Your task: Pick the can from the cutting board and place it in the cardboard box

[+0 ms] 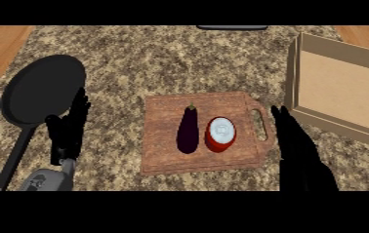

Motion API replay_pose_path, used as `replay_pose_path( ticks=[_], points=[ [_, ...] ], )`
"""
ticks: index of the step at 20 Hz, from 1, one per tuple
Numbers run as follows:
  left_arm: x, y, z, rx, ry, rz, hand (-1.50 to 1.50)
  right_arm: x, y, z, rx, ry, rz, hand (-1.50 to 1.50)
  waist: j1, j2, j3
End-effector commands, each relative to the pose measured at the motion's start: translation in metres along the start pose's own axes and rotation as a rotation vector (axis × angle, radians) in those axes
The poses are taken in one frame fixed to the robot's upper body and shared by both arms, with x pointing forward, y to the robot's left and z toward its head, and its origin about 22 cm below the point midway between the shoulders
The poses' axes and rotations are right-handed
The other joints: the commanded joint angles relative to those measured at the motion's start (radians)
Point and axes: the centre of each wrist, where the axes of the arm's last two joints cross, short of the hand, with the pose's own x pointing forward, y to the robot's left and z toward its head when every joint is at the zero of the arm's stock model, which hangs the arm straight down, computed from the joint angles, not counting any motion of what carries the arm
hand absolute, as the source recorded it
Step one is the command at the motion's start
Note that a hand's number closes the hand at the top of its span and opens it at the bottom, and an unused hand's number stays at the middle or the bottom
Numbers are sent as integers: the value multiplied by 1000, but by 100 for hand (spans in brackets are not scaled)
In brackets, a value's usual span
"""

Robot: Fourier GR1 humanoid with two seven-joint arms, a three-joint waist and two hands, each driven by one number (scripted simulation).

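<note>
Two items, a red can (221,134) and an eggplant (188,129), share the cutting board (162,129). Right hand (297,146), fingers straight, reaches beside it; left hand (69,129) rests spread.

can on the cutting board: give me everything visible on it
The can is red-sided with a pale, whitish top that faces the camera, so it looks to be standing upright. It sits on the right half of the wooden cutting board, just right of the dark purple eggplant, very close but contact is unclear. The board's handle slot lies to its right. Neither robot hand touches it; the right robot hand is nearest.
</note>
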Motion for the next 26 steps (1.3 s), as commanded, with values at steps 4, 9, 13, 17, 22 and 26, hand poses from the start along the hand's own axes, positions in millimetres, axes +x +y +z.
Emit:
replay_pose_path(
  ticks=[4,9,13,17,22,26],
  points=[
    [11,6,-10,-11,-6,13,0,22,24,-14,129,220,154,-150,7,3,0],
    [0,7,-8,10,-7,2,0,28,22,-20,161,258,151,-150,-2,1,1],
    [-6,-11,1,-7,-5,0,0,41,44,-29,193,257,136,-150,7,1,1],
    [8,6,-7,6,-4,-6,0,40,43,-38,214,282,165,-150,-2,-2,1],
    [7,2,-4,-4,-19,3,0,44,57,-53,218,312,192,-150,4,-2,1],
    [3,3,-6,12,-25,-2,0,46,61,-64,206,335,194,-150,0,-2,0]
  ],
)
